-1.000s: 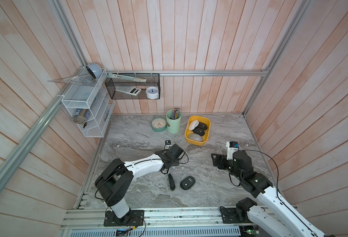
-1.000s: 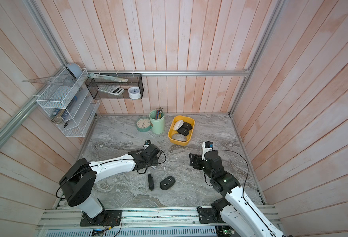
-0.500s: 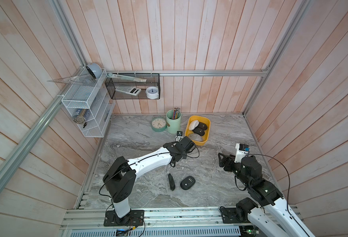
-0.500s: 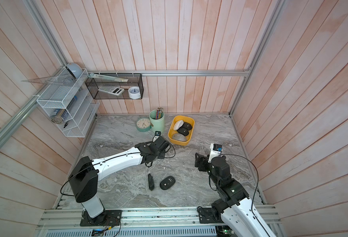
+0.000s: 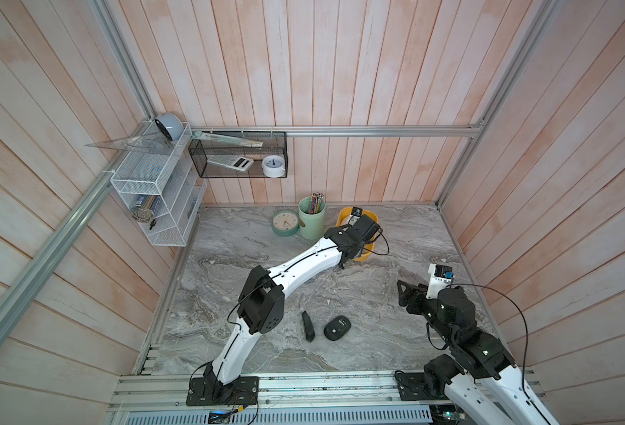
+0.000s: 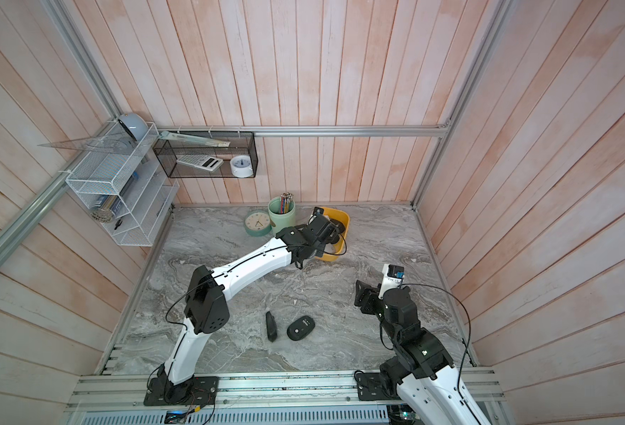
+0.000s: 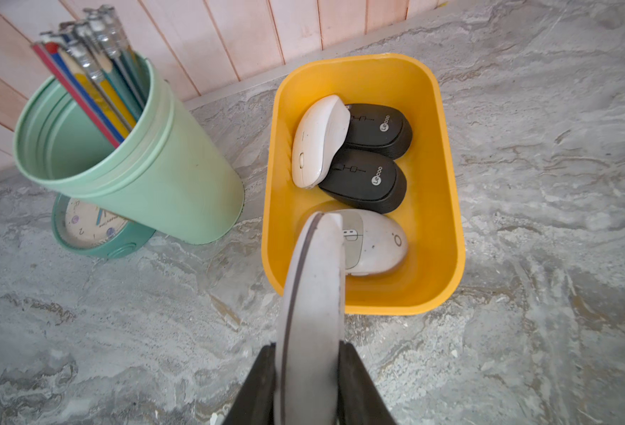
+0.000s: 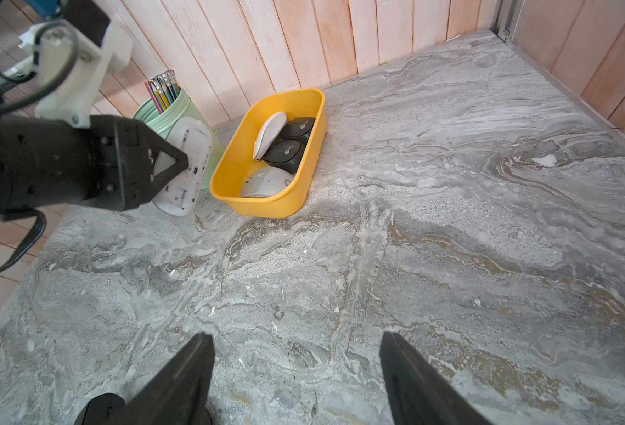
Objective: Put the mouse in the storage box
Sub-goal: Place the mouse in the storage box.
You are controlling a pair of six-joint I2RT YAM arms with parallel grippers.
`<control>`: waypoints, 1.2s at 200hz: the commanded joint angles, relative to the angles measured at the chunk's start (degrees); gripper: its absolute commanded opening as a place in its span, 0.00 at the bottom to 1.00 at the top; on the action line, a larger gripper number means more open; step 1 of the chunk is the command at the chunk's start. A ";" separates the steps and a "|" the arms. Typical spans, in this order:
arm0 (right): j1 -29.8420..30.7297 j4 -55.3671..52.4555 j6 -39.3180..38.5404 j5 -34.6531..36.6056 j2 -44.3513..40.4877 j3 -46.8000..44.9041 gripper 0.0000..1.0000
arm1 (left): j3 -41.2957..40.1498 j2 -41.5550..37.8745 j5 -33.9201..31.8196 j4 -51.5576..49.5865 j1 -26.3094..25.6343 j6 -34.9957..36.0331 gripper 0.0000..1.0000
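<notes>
Leftmost, a green clock (image 7: 90, 224) sits partly hidden behind a green cup (image 7: 149, 176) of pencils (image 7: 94, 84).

Left tool (image 7: 309, 353): clamped on a mouse (image 7: 314, 279), white and held on edge. Its far end is raised over the near rim of the storage box (image 7: 440, 206) and does not rest inside.

Box contents, clear in both wrist views: one white mouse (image 7: 318, 143) tilted on its side, two black mice (image 7: 366, 180) each marked "Lecoo", and one speckled mouse (image 7: 373, 239) with a ring mark.

Both top views show little of these, since the left arm lies across the box. They show a black mouse (image 5: 336, 328) and a narrow black item (image 5: 308, 326) loose on the tabletop (image 5: 395, 235), well apart from the box.

Right tool (image 8: 296, 336): jaws wide apart, holding nothing, over bare tabletop.
</notes>
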 commanded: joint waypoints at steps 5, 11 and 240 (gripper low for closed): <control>0.26 -2.23 0.32 0.83 -1.16 -1.21 0.77 | 10.87 6.01 -0.31 -6.65 1.72 5.45 0.10; 0.24 -2.29 0.32 0.81 -1.29 -1.42 0.77 | 13.35 7.55 -0.32 -7.06 2.07 6.17 0.10; 0.25 -2.12 1.00 0.56 -1.69 -4.41 0.77 | 23.31 26.31 -7.55 11.01 2.35 36.32 0.15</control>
